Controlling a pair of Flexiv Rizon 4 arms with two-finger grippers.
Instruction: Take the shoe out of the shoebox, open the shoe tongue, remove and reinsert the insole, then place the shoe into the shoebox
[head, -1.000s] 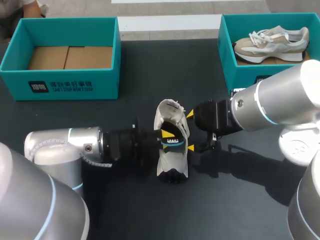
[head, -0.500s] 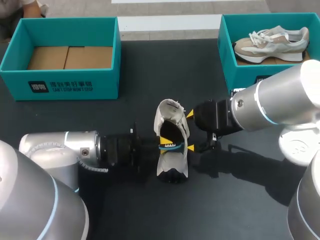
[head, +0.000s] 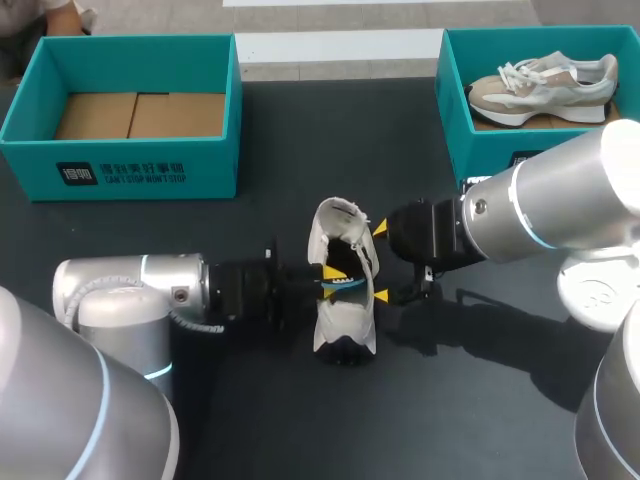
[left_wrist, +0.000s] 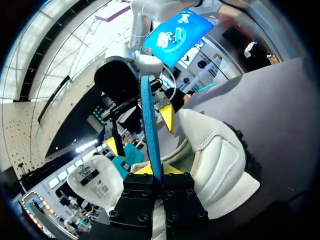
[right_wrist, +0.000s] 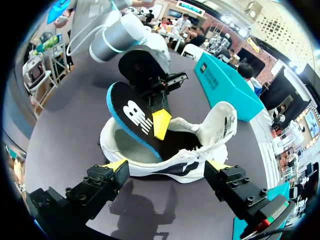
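A white and beige shoe (head: 340, 325) lies at the table's middle, tongue (head: 335, 222) folded back. My left gripper (head: 328, 275) is over its opening from the left, shut on the black insole with a blue edge (head: 346, 283), which stands partly out of the shoe. In the left wrist view the insole (left_wrist: 150, 125) runs edge-on out of the shut gripper (left_wrist: 154, 170) above the shoe (left_wrist: 215, 160). My right gripper (head: 379, 262) is open against the shoe's right side. In the right wrist view its fingers (right_wrist: 165, 167) flank the shoe (right_wrist: 150, 160) under the raised insole (right_wrist: 132, 120).
A teal shoebox (head: 120, 165) lined with cardboard stands at the back left. Another teal shoebox (head: 455, 120) at the back right holds a second shoe (head: 545, 85). The dark table (head: 250, 410) stretches in front of the shoe.
My left gripper has closed further on the insole and its arm has shifted slightly; the insole still stands partly out of the shoe. The right arm has not moved.
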